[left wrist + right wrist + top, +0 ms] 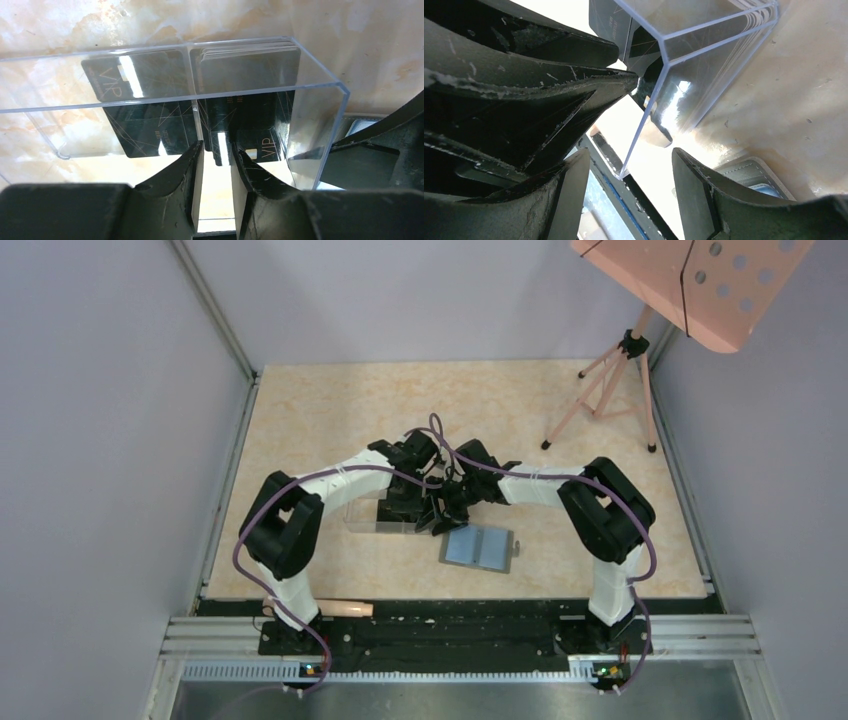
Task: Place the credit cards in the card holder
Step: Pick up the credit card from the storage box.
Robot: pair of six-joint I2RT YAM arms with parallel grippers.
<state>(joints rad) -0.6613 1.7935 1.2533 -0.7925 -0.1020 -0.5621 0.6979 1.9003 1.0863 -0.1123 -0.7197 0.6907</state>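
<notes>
Credit cards [150, 130] lie in the clear box [320, 130], wallet [478, 548] open beside it. Left gripper [216, 165] nearly closed, grip unclear; right gripper [629, 175] gapes empty at the box corner. Crowded, they could collide.

1. Pale lilac-grey walls [100, 390] close in the left, back and right.
2. The tabletop [330, 400] is marbled beige.
3. A pink tripod [631, 345] stands at back right under a perforated pink board [630, 270].
4. A ribbed metal rail [700, 640] lines the near edge.
</notes>
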